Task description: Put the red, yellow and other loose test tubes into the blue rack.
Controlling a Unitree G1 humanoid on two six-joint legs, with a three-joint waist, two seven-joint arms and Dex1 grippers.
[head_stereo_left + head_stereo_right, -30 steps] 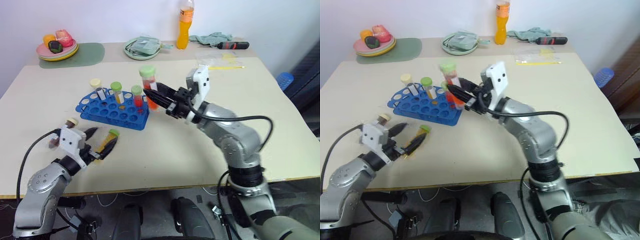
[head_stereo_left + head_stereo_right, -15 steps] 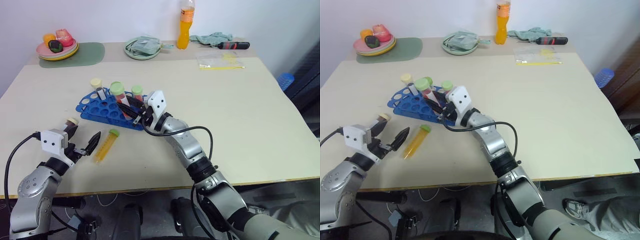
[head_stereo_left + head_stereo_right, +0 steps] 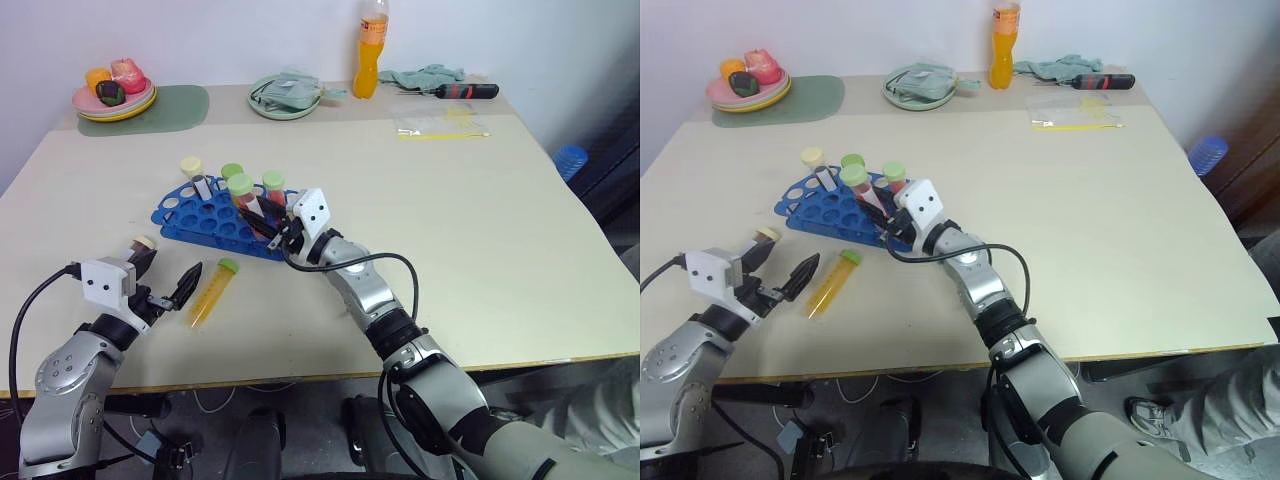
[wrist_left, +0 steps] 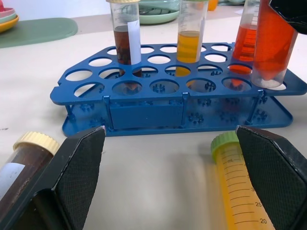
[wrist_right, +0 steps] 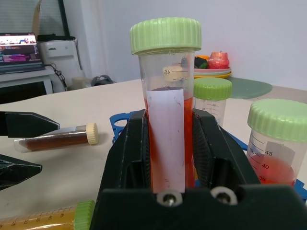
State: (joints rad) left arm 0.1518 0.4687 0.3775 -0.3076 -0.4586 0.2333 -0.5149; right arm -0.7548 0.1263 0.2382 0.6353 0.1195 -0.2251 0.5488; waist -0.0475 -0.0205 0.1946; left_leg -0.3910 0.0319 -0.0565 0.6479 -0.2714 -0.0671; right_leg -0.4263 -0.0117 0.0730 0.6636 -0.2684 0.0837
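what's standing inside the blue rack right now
In the blue rack: a dark maroon tube, a yellow tube and a red tube. The right gripper holds another red tube at a near hole; its seating is hidden.

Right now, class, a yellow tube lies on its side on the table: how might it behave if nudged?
The yellow tube is round and lying flat, so it would probably roll. Nearly full of liquid, it likely feels weighty, and its smooth plastic may slip.

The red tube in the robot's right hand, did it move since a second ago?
Yes. The red tube in the right gripper came down and toward the robot's left, from above the blue rack's right end to its holes.
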